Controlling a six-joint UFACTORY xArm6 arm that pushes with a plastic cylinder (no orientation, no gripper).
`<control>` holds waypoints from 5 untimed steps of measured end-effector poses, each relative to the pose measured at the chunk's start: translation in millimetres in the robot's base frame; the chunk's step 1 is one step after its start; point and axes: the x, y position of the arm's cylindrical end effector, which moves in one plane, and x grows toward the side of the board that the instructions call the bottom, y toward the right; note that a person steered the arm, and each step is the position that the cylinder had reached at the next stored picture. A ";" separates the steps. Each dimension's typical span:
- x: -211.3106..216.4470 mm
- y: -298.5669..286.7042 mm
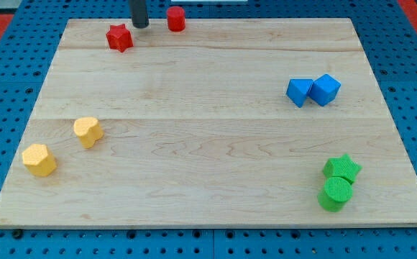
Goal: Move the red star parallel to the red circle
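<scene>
The red star (pixel 119 37) lies near the view's top left on the wooden board (pixel 208 144). The red circle (pixel 176 19), a short cylinder, stands at the board's top edge to the star's right and slightly higher in the view. My tip (pixel 140 26) is a dark rod end between the two red blocks, just up and right of the star, close to it but apart from the circle.
A blue triangle (pixel 299 91) and blue cube (pixel 325 89) touch at the right. A green star (pixel 342 168) and green cylinder (pixel 335 194) sit at the bottom right. A yellow heart (pixel 88 132) and yellow hexagon (pixel 39 160) lie at the left.
</scene>
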 end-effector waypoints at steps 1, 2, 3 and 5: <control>0.0 0.0; -0.5 24.4; 10.2 109.7; 118.2 34.0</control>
